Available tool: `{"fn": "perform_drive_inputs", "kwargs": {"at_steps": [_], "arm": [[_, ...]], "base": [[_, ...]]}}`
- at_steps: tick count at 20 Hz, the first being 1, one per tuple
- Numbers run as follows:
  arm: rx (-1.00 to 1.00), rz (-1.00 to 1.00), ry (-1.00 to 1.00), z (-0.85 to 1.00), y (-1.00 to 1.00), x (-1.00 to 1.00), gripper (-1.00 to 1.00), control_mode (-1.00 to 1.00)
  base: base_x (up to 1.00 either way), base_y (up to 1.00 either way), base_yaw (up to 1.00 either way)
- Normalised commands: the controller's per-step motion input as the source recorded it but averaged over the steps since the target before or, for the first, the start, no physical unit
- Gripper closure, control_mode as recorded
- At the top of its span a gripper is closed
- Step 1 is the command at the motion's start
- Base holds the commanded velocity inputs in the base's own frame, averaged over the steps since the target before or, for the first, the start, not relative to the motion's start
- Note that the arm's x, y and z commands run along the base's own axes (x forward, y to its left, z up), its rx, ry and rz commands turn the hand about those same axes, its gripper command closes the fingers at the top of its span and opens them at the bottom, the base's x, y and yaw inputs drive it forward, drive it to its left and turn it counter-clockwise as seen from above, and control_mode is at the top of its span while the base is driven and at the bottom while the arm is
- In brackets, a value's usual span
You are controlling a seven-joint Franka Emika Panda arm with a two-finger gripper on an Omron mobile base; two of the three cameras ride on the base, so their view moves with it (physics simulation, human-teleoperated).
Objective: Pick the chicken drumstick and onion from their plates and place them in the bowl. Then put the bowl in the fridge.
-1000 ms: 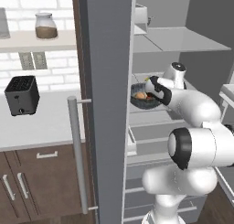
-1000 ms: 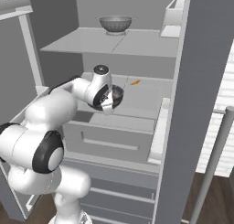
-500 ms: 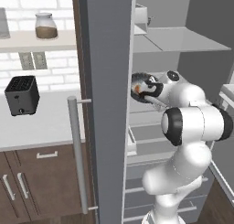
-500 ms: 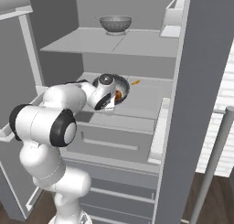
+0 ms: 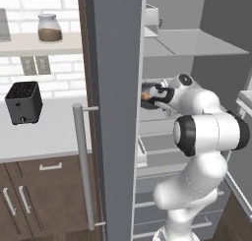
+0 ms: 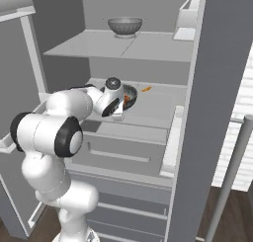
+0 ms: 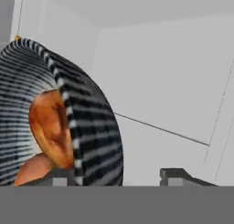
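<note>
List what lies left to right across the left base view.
Toaster → jar → silver bar handle → fridge door → bowl → robot arm.

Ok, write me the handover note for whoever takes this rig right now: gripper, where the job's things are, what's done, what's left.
Gripper: jaws apart in the hand view, one finger clear to the side of the bowl's rim; nothing gripped.
Bowl: on the fridge's middle shelf.
Chicken drumstick: inside the bowl. A paler brown piece below it may be the onion; can't tell.
Done: food loaded, bowl on the shelf.
Left: draw the arm out of the fridge.
</note>
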Motion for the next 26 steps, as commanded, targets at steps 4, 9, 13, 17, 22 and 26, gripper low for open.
{"fn": "perform_drive_inputs", "kwargs": {"at_steps": [4,9,13,17,22,26], "arm": [[0.01,-0.06,-0.19,0.76,-0.03,-0.53,-1.00,-1.00],[0.05,-0.07,-0.27,1.00,-0.06,-0.94,-1.00,-1.00],[0.06,-0.05,-0.26,1.00,-0.04,-1.00,-1.00,-1.00],[0.02,-0.03,-0.21,1.00,0.00,-1.00,-1.00,-1.00],[-0.01,0.03,-0.31,1.00,0.06,-1.00,-1.00,-1.00],[-0.09,0.08,-0.62,0.96,0.29,-1.00,-1.00,-1.00]], "base": [[0.00,0.00,0.00],[0.00,0.00,0.00],[0.00,0.00,0.00],[0.00,0.00,0.00],[0.00,0.00,0.00],[0.00,0.00,0.00]]}}
